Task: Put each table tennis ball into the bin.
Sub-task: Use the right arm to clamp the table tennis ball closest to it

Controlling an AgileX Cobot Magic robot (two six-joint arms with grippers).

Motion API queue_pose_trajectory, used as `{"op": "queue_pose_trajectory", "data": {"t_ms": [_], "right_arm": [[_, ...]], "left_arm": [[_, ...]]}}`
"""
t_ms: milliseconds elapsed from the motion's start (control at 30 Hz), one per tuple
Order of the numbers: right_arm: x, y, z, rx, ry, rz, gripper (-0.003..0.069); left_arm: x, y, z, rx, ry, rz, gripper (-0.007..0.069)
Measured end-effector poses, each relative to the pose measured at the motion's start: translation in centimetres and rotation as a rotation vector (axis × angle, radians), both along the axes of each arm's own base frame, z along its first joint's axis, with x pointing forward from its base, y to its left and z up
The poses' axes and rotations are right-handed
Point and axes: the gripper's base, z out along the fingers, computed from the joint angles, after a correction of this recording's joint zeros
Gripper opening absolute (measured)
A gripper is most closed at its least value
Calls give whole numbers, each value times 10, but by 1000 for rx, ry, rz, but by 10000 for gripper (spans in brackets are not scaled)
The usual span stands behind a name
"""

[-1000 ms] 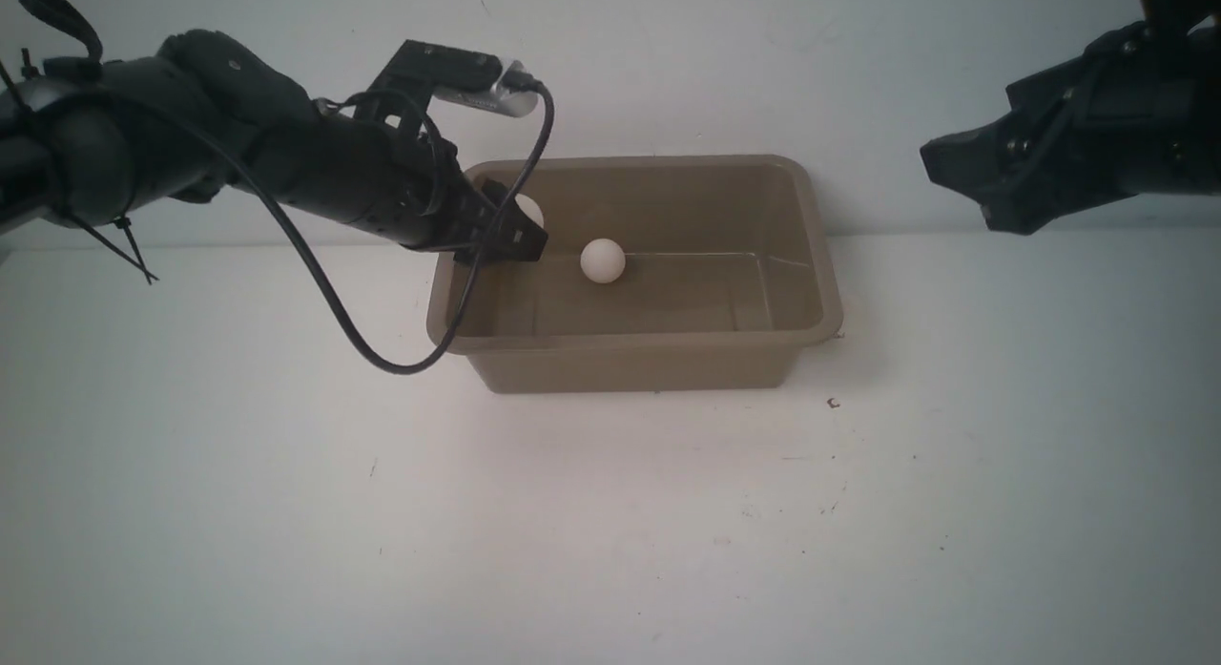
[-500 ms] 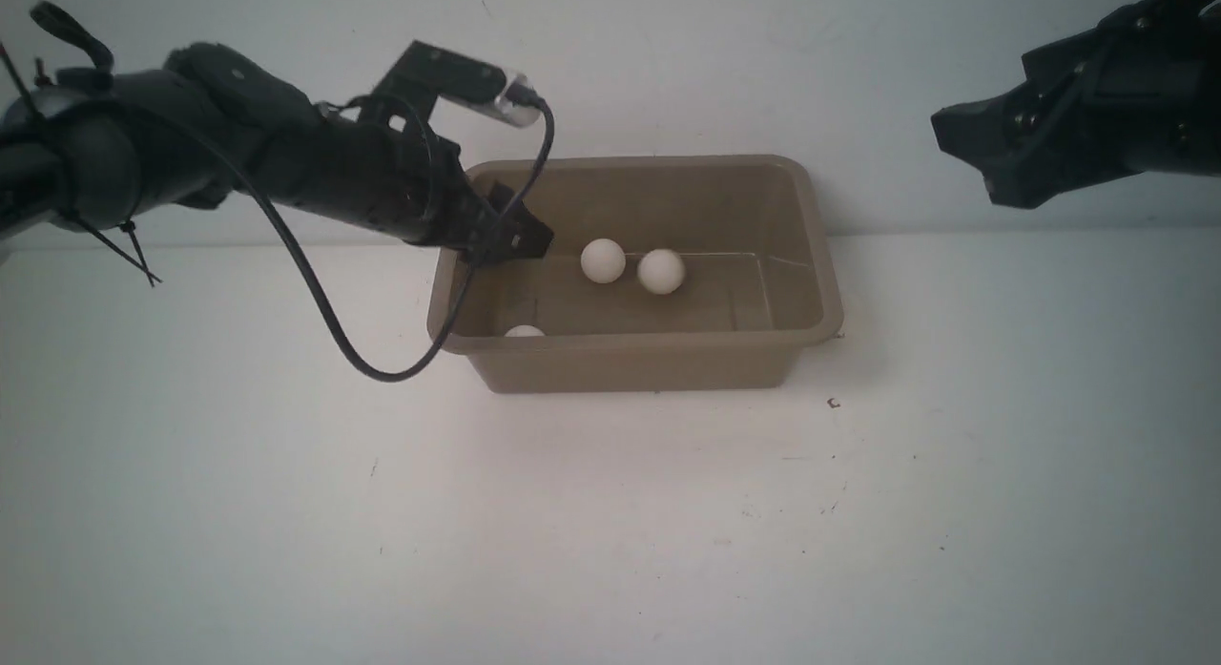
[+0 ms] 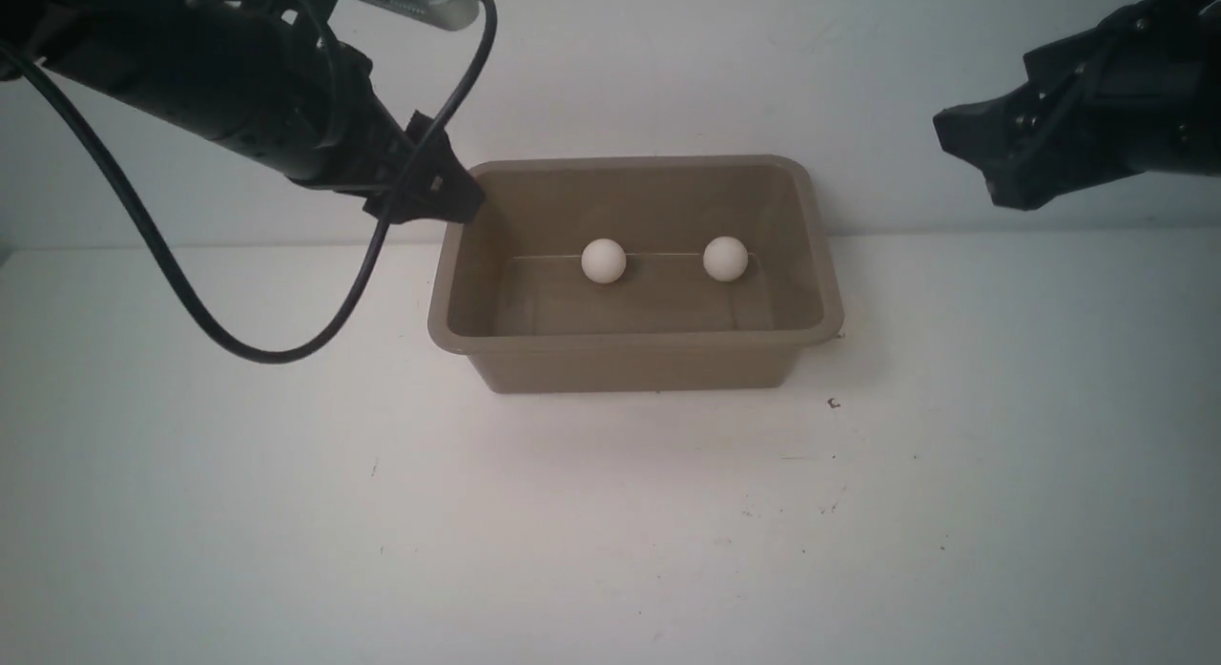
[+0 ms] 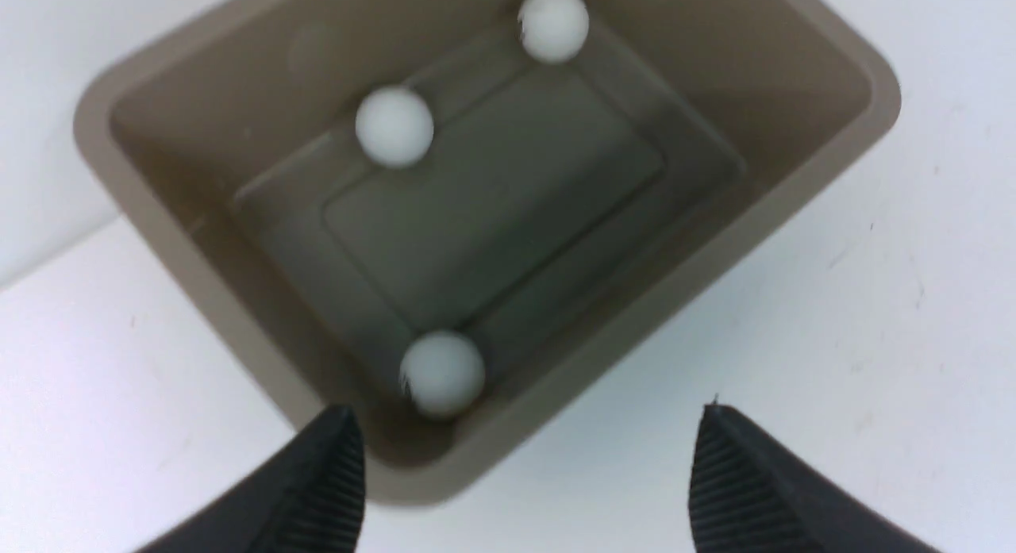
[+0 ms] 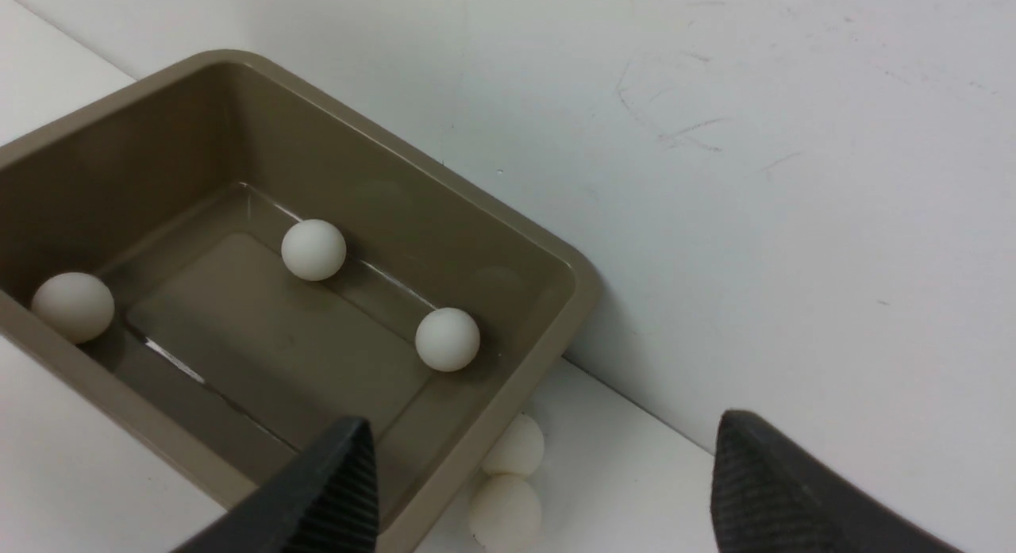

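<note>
Taupe bin (image 3: 630, 339) holding three balls (image 3: 603, 260), another ball (image 5: 516, 450) outside, near wall (image 3: 668, 73)

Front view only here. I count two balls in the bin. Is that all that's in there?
Observer: No, three. A third table tennis ball lies against the near wall of the bin, toward its left end, hidden from you below the rim.
Operator: Any left on the table? I see none.
Observer: Yes. The right wrist view shows a white ball on the table against the bin's right end wall. A second round white shape touches it; ball or reflection, I cannot tell.
Operator: Is the right gripper free?
Observer: Its wrist view shows it open, with nothing between the fingers.
</note>
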Motion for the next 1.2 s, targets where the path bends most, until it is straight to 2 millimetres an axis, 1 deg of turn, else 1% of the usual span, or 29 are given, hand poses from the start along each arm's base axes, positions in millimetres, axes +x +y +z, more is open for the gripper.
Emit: {"op": "queue_pose_trajectory", "data": {"t_ms": [67,100,167,300,433,467,500,567,700,767,833,933,1000,1033,1100,1167,1200], "right_arm": [[0,0,0,-1,-5,-3,513],[0,0,1,-1,-8,-4,513],[0,0,1,-1,-9,-5,513],[1,0,0,-2,-5,-5,513],[9,0,-14,-18,51,3,513],[14,-2,-24,-18,101,-1,513],[16,-3,-27,-19,114,-4,513],[24,-11,-42,-1,194,-33,513],[39,-22,-63,17,311,-61,513],[48,-22,-67,18,351,-49,513],[53,-22,-70,14,380,-35,513],[74,-17,-79,-1,441,11,513],[88,-16,-85,-30,456,38,513],[89,-16,-86,-32,457,42,513],[102,-15,-93,-62,463,59,513],[114,-14,-106,-79,487,77,513],[116,-14,-108,-80,490,78,513]], "left_arm": [[-1,2,-2,24,14,12,490],[-2,7,-5,78,42,37,490],[-2,11,-7,118,71,67,490],[-3,15,-9,152,93,101,490],[-3,16,-9,151,89,108,490],[-2,16,-9,150,87,109,490],[-2,16,-9,150,87,109,490],[-2,15,-9,144,87,112,490],[-3,13,-8,110,91,107,490],[-3,11,-6,87,86,100,490],[-3,10,-5,72,77,98,490],[-6,9,3,53,46,90,490],[-12,10,13,52,16,85,490],[-13,10,14,51,13,85,490],[-20,11,24,49,-18,81,490],[-27,12,35,44,-51,81,490],[-28,12,36,43,-53,81,490]]}}
